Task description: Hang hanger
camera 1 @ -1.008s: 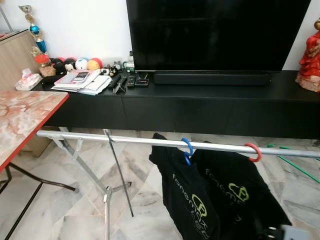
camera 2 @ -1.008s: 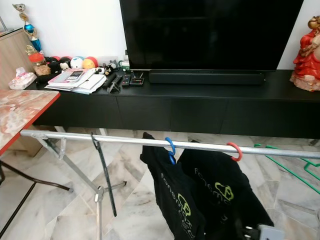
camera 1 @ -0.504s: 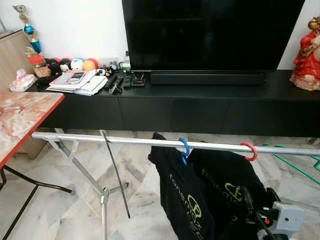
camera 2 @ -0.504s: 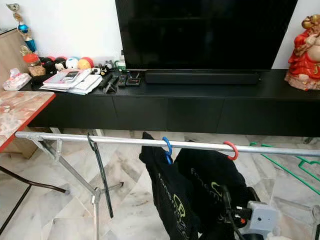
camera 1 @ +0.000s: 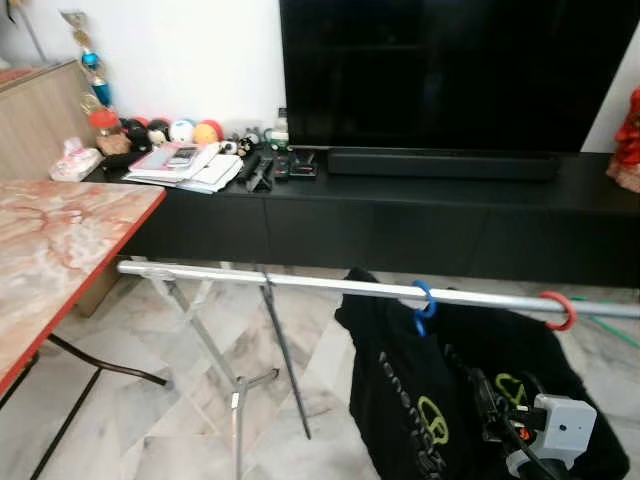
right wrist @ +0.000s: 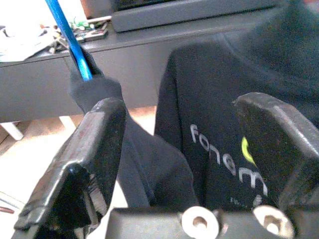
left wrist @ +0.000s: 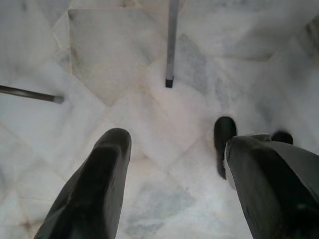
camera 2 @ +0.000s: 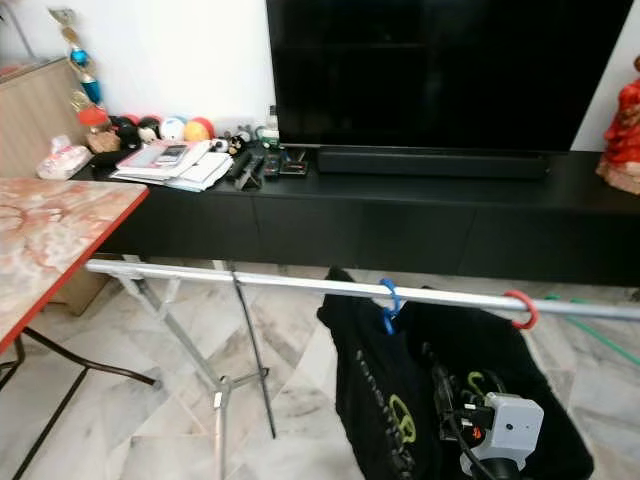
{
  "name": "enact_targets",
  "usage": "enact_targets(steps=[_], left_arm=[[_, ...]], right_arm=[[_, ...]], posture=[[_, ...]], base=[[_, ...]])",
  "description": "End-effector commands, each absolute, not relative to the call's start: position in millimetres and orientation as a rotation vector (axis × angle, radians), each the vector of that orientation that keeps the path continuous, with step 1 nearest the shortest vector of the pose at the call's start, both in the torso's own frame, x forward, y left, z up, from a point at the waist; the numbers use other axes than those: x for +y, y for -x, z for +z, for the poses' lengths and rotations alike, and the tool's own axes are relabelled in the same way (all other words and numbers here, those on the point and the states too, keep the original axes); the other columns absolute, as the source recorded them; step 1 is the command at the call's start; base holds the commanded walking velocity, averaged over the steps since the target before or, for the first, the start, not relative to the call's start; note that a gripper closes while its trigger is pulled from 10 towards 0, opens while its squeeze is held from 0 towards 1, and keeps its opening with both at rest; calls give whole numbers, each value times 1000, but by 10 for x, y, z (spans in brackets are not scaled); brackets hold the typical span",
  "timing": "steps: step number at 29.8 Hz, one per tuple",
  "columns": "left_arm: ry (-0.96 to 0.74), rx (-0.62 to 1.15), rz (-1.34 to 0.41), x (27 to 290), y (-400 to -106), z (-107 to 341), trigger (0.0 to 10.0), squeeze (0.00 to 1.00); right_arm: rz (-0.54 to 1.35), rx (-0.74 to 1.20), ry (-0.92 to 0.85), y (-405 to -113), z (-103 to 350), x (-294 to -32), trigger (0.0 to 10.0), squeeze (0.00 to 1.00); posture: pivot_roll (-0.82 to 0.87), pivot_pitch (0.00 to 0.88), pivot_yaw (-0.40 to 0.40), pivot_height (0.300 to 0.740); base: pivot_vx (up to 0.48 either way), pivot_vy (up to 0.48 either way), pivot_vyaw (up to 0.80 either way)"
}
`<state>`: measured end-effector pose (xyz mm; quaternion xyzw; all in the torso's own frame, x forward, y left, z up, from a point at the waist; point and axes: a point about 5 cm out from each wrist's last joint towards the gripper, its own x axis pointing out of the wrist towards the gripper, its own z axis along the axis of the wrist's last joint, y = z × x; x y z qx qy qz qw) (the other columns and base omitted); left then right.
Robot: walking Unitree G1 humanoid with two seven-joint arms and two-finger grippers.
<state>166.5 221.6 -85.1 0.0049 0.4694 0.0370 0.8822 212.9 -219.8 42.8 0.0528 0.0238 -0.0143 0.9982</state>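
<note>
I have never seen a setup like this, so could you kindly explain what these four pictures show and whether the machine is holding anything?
This is a walking humanoid robot with two arms, each ending in two long black fingers. Two pictures come from a stereo camera on its head, looking forward and down. They show a silver clothes rail with two black T-shirts: one on a blue hanger, one on a red hanger. Behind stands a black TV cabinet; a marble-patterned table is on the robot's left.

The other two come from cameras on the wrists. The right gripper is raised in front of the shirts, jaws open, holding nothing. The left gripper hangs over the marble floor, also open and empty.
</note>
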Motion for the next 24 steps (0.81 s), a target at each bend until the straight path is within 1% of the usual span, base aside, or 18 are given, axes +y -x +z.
enact_targets(steps=[1, 8, 11, 15, 24], left_arm=[[-9, 995, 71, 2178, -1622, -879, 10000, 0], [-12, 998, 75, 2198, -1601, -884, 10000, 0], [-10, 995, 84, 2250, -1604, -871, 10000, 0], [-13, 999, 93, 2337, -1596, -854, 10000, 0], [-10, 1016, 78, 2317, -1537, -882, 10000, 0]], right_arm=[[-41, 58, -107, -2127, 425, -2232, 10000, 0], [-32, 51, -103, -2184, 448, -2223, 10000, 0], [-23, 46, -101, -2205, 460, -2218, 10000, 0], [37, 55, -92, -2251, 467, -2187, 10000, 0], [34, 70, -81, -2389, 460, -2230, 10000, 0]], posture=[[0, 0, 23, 740], [3, 0, 22, 740], [6, 0, 23, 740], [5, 0, 27, 740], [4, 0, 36, 740]], base=[[0, 0, 0], [0, 0, 0], [0, 0, 0], [0, 0, 0], [0, 0, 0]])
